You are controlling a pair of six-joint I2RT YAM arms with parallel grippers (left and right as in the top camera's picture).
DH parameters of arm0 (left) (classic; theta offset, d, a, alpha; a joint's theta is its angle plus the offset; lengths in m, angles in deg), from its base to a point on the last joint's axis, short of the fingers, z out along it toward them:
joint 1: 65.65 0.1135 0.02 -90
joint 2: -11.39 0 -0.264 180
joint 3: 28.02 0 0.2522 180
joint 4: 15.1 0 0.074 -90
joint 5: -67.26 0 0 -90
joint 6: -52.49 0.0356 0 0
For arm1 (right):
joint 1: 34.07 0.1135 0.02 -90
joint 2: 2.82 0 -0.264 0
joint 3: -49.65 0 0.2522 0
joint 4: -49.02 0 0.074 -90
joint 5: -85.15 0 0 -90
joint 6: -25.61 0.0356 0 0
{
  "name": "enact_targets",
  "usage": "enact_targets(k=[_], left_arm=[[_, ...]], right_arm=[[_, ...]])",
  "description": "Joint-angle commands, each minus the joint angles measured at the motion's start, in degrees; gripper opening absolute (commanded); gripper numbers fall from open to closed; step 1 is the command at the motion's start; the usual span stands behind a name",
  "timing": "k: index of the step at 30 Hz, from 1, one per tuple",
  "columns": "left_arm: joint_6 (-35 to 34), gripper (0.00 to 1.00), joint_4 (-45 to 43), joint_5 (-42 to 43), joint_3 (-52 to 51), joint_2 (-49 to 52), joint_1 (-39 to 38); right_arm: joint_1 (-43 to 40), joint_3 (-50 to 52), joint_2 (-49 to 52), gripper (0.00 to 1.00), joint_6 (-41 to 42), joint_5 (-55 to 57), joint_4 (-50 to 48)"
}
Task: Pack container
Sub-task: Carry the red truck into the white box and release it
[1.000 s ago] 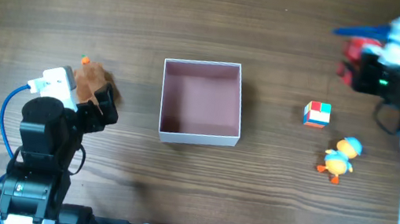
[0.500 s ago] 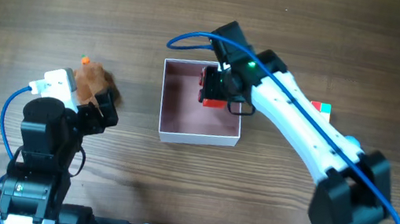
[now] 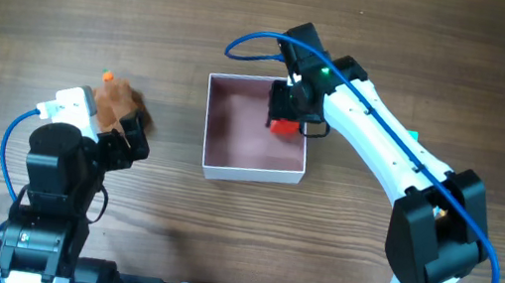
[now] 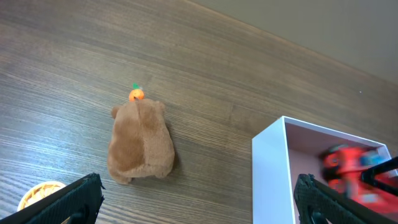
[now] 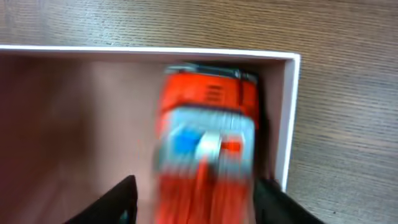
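Note:
The container (image 3: 249,171) is a square white box with a pink inside, at the table's middle. My right gripper (image 3: 290,105) hangs over its right half, open. A red toy truck (image 3: 283,125) is below it by the right wall. In the right wrist view the truck (image 5: 208,124) is blurred between my spread fingers (image 5: 199,202), beside the container wall (image 5: 290,124). My left gripper (image 3: 133,132) is open and empty, next to a brown plush toy (image 3: 116,96). The left wrist view shows the plush (image 4: 140,143), the container (image 4: 267,174) and the truck (image 4: 351,171) past my open left gripper (image 4: 199,202).
The right arm stretches from the front right across the table and hides what lies under it. A teal bit of a small cube (image 3: 413,136) peeks out beside the arm. A tan round thing (image 4: 37,191) shows at the left wrist view's lower left.
The right arm came from the far right with the red truck to the container. Since half a second ago it shifted right, and the truck now sits lower by the right wall, blurred.

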Motion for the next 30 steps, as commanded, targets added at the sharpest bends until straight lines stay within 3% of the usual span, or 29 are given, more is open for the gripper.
enact_targets(k=[1, 6, 8, 9, 12, 14, 15, 16, 21, 30], left_arm=[[-0.7, 1.0, 0.0, -0.4, 1.3, -0.3, 0.4], [-0.7, 1.0, 0.0, -0.4, 1.3, -0.3, 0.4], [-0.7, 1.0, 0.2, -0.4, 1.3, -0.3, 0.4], [-0.7, 1.0, 0.2, -0.4, 1.3, -0.3, 0.4], [-0.7, 1.0, 0.2, -0.4, 1.3, -0.3, 0.4], [-0.7, 1.0, 0.2, -0.4, 1.3, -0.3, 0.4], [-0.7, 1.0, 0.2, -0.4, 1.3, -0.3, 0.4], [-0.7, 1.0, 0.2, -0.4, 1.3, -0.3, 0.4], [-0.7, 1.0, 0.2, -0.3, 1.3, -0.3, 0.4], [-0.7, 1.0, 0.2, -0.3, 1.3, -0.3, 0.3]], right_arm=[[0.2, 0.0, 0.7, 0.67, -0.7, 0.6, -0.1], [0.2, 0.0, 0.7, 0.67, -0.7, 0.6, -0.1], [0.2, 0.0, 0.7, 0.59, -2.1, -0.1, -0.2], [0.3, -0.1, 0.6, 0.49, -4.0, -1.2, -0.2], [0.3, -2.0, -2.3, 0.5, -5.8, -0.7, 1.8], [0.5, -4.5, -6.3, 0.46, -13.1, -6.4, 3.4], [1.1, -5.7, -7.6, 0.29, -17.5, -10.4, 5.4], [2.3, -6.1, -8.1, 0.04, -18.7, -10.9, 7.3], [8.3, -5.6, -0.2, 0.04, -17.7, -8.3, 7.0], [8.2, -5.6, 9.2, 0.04, -16.2, -4.3, 4.7]])
